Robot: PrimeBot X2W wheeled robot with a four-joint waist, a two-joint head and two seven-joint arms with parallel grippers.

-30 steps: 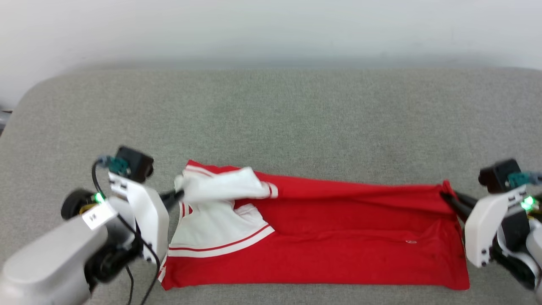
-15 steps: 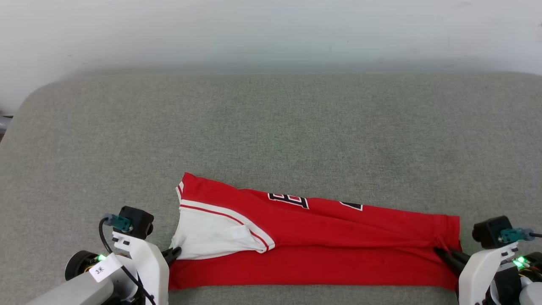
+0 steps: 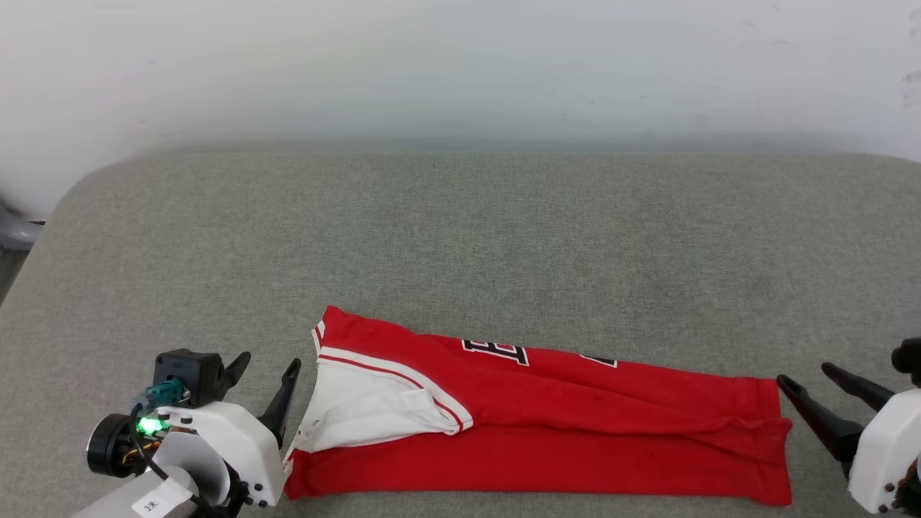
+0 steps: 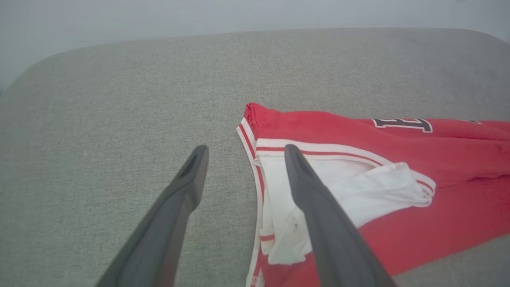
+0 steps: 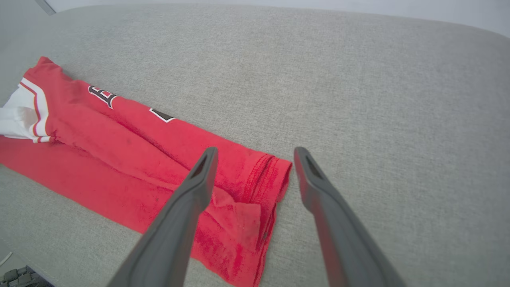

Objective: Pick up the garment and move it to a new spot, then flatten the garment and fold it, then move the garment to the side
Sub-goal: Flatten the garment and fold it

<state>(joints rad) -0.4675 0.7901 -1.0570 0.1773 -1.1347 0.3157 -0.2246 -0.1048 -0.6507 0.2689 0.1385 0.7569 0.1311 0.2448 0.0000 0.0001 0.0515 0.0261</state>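
Left gripper (image 3: 268, 361): fingers spread wide with nothing between them, lower left of head view, just beside the garment's sleeve end. Half a second ago it was pinching that end.
Right gripper (image 3: 804, 373): also spread and empty, lower right, tips just beside the hem corner. Half a second ago it was clamped on that corner.
Cushion (image 3: 460, 237): grey woven surface across most of head view, with a pale wall (image 3: 460, 65) along the top.
Garment (image 3: 575, 417): red, lying flat as a long folded band, lower centre. A second ago its far edge was held up.
Sleeve (image 3: 367, 414): white with red-striped trim, on top at the band's left end.
Lettering (image 3: 496, 350): black with a white outline, partly showing along the upper edge.
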